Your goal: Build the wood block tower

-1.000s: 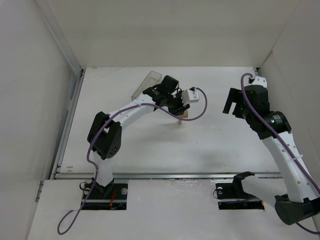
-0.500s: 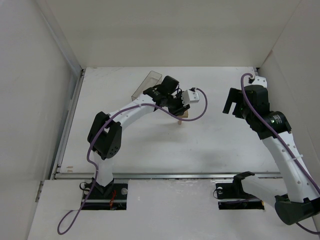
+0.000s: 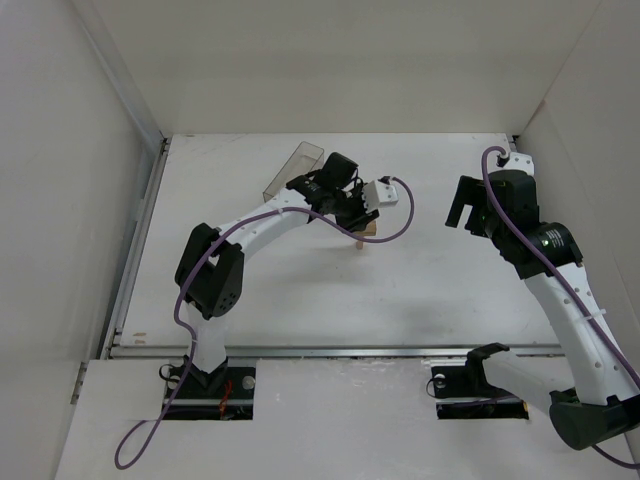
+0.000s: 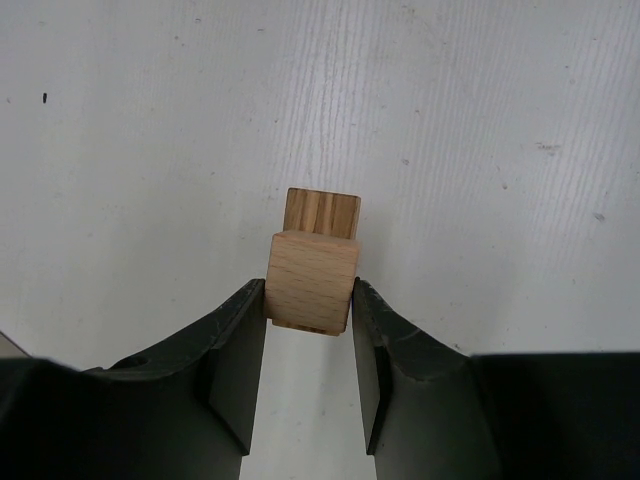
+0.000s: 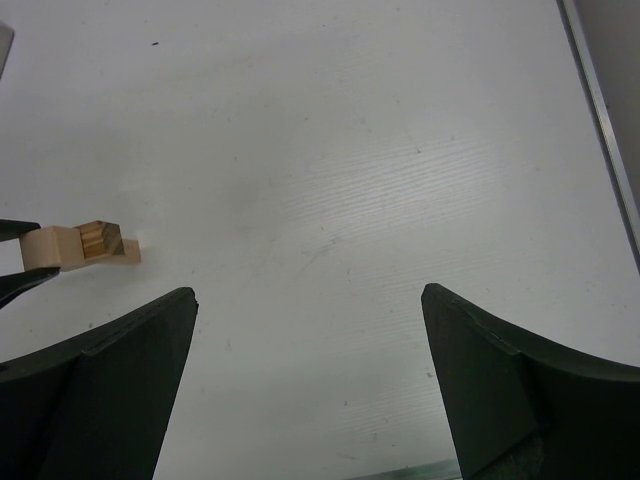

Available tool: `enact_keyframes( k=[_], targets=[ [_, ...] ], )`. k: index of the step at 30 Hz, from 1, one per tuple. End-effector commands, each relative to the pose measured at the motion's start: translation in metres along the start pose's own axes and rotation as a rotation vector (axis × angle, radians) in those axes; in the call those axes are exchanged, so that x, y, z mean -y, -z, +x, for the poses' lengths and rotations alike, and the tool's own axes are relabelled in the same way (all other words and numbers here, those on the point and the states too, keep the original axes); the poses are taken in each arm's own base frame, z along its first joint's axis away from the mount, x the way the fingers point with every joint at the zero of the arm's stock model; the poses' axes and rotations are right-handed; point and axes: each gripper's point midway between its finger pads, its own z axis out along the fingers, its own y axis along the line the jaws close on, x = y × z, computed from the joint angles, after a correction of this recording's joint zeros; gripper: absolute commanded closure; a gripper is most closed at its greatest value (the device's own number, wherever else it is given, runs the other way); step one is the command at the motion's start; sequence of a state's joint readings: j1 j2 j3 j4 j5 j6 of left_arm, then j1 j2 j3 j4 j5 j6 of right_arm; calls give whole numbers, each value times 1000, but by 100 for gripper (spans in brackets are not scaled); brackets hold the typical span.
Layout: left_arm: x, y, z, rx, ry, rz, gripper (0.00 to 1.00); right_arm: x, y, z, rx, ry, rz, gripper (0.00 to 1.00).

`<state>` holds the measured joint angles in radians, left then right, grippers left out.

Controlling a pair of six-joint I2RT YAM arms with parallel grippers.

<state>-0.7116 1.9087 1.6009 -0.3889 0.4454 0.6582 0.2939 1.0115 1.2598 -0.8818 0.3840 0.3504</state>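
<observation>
**Top external.** Wood block tower [image 3: 366, 233]: small tan stack on white table [image 3: 300, 295]. Left gripper [image 3: 360, 217]: directly over the tower, covering most of it; finger state not readable from here. Clear plastic box [image 3: 293, 170]: left of and beyond the tower, apart from it. Right gripper [image 3: 463, 205]: right of the tower, well apart.

**Left wrist.** Left gripper [image 4: 310, 300]: black fingers [image 4: 240, 345] pressed to both sides of a pale block [image 4: 312, 282], clamped. Darker-grained block [image 4: 322, 211]: just beyond the pale block and touching it. Lower layers of the tower hidden beneath.

**Right wrist.** Right gripper [image 5: 308, 295]: fingers [image 5: 110, 375] wide apart, nothing between them but bare table [image 5: 330, 150]. Wood block tower [image 5: 100, 243]: at the left edge, well clear of these fingers; pale block [image 5: 50, 247] on its left side, with dark fingertips above and below it.
</observation>
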Motion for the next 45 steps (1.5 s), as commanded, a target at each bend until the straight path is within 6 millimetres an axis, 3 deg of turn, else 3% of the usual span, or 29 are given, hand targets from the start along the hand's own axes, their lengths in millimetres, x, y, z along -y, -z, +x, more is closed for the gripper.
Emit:
enact_keyframes(
  k=[1,8,12,27,31,34,39,42,43,44,45],
  targets=[
    [-3,5,-12,38,-33,-16,92,-1,2,-13,55,-15,-15,0],
    [-4,5,-12,33,-33,-24,92,-1,2,-13,55,-15,-15,0],
    [-1,5,-11,32,-30,-10,86,-1,2,-13,55,-6,-15,0],
    [-1,5,-9,25,-35,-6,44,0,4,-16,60,-5,-19,0],
    [0,5,-9,25,-26,-5,42,0,4,-16,60,-5,-19,0],
    [-4,12,-21,49,-30,-22,38,-5,3,-19,62,-7,-40,0],
    [-19,58,-65,140,-74,-132,32,-8,5,-29,78,-3,-46,0],
    [-53,126,-100,305,-17,-362,32,-10,10,-37,95,-1,-64,0],
    [-59,138,-94,326,28,-424,32,-10,10,-37,95,-1,-64,0],
    [-76,189,-101,382,76,-607,32,-7,10,-38,102,-2,-44,0],
    [-84,213,-103,441,148,-701,30,-5,9,-39,106,-23,-31,0]
  ],
)
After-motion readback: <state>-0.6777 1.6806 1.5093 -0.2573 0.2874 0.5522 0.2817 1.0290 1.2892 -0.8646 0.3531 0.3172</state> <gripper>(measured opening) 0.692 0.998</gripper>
